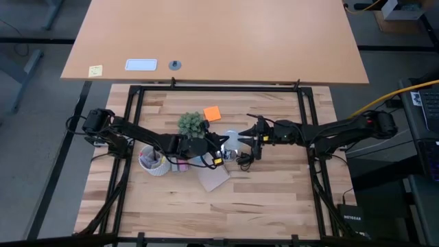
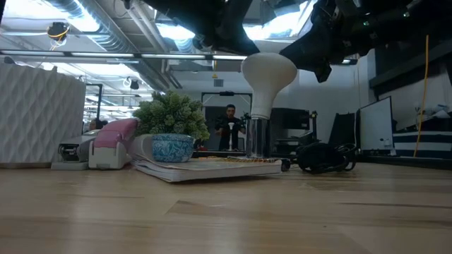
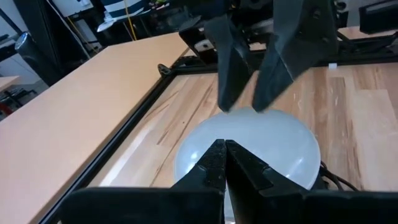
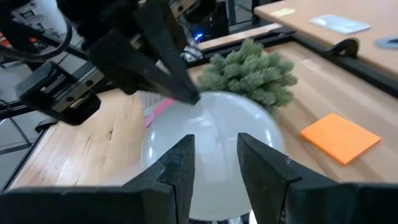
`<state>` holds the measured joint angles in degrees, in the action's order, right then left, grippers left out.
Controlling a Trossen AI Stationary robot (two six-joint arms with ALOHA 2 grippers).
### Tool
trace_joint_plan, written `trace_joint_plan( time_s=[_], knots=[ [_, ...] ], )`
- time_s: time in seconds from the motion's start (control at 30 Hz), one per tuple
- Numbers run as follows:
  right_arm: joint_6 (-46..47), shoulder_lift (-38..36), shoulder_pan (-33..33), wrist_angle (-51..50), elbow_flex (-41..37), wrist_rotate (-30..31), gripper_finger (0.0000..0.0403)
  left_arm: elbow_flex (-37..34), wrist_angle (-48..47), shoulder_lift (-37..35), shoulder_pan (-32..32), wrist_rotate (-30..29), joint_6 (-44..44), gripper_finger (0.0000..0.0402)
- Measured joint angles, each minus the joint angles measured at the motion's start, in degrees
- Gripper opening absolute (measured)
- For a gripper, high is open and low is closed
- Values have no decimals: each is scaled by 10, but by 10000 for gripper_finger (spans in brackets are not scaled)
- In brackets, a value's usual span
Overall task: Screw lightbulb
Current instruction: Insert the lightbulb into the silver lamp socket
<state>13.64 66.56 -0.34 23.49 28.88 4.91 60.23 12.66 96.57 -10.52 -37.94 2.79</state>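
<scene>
Lightbulb (image 2: pixel 268 76) was a frosted white pear shape, globe up, tapering to a pale neck. It stood upright in a shiny metal socket (image 2: pixel 258 138) near table centre, just beside the book (image 2: pixel 212 168) in the low view. From above, the bulb (image 1: pixel 233 140) sat between the two grippers, next to the small green plant (image 1: pixel 192 123) and near the orange sticky note (image 1: pixel 212 113).

Left gripper (image 3: pixel 224 155) hung right at the globe with its fingers pressed together; the tips looked to be touching or nearly touching the frosted surface, but I couldn't tell which. Right gripper (image 4: pixel 214 158) hung over the other side of the globe with fingers spread apart, not clamped on anything. The globe (image 4: pixel 208 134) showed through the gap.

Hard to make out:
- Screw base was hidden inside the socket, so thread engagement was not visible.
- In the low view both grippers were cut off at the frame's upper edge, showing only as dark shapes over the bulb.
- From above, the arms covered part of the bulb and the socket.
- Both wrist views cut off the bulb's lower part.
</scene>
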Motion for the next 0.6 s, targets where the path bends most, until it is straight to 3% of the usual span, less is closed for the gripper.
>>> trace_joint_plan(
  time_s=[0.33,0.6],
  knots=[
    [-19,-32,0,-57,0,108,127,0,-5,0,0,-2,0,1],
    [-3,-18,0,-77,0,116,127,0,-7,1,0,-2,0,1]
  ],
)
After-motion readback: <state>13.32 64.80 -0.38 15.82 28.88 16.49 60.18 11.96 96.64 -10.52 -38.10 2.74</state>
